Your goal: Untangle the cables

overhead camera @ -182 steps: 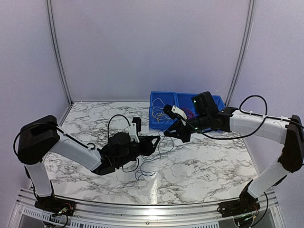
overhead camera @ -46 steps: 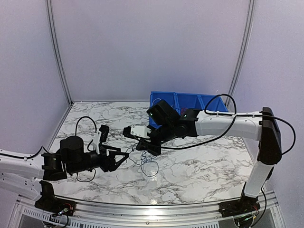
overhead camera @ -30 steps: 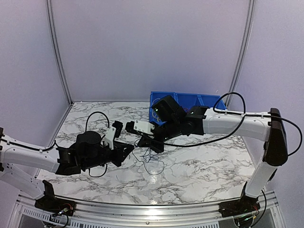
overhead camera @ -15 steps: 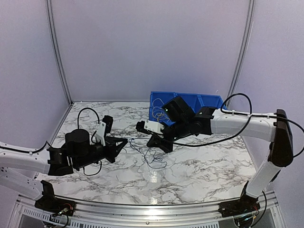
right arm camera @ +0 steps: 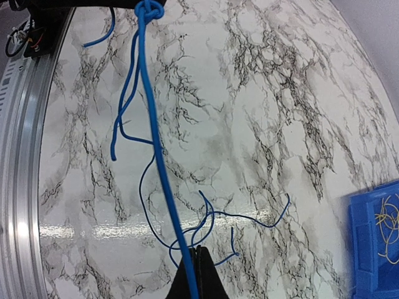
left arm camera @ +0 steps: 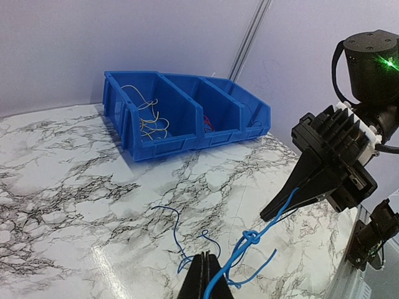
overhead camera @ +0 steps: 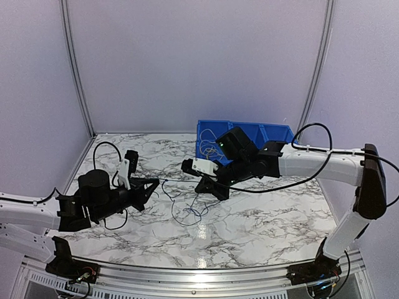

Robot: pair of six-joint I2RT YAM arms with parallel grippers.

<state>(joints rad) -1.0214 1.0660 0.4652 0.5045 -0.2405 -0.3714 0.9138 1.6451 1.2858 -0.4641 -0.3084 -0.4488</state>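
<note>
Plainly held the blue wire [left arm camera: 277, 210] taut in left gripper [left arm camera: 204, 258] and right gripper [right arm camera: 195, 250], both closed; likely needed slack at lower-centre knot [left arm camera: 249, 237].

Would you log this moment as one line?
left tool: shut on thin blue wire | right tool: shut on same wire | knot between, span taut

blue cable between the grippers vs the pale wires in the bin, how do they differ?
Colour: the blue cable is blue, the pale wires yellow-white. State: the blue cable runs taut between the left gripper and the right gripper, knotted; the pale wires lie loose in the blue bin, unheld. Both are thin and flexible.
</note>
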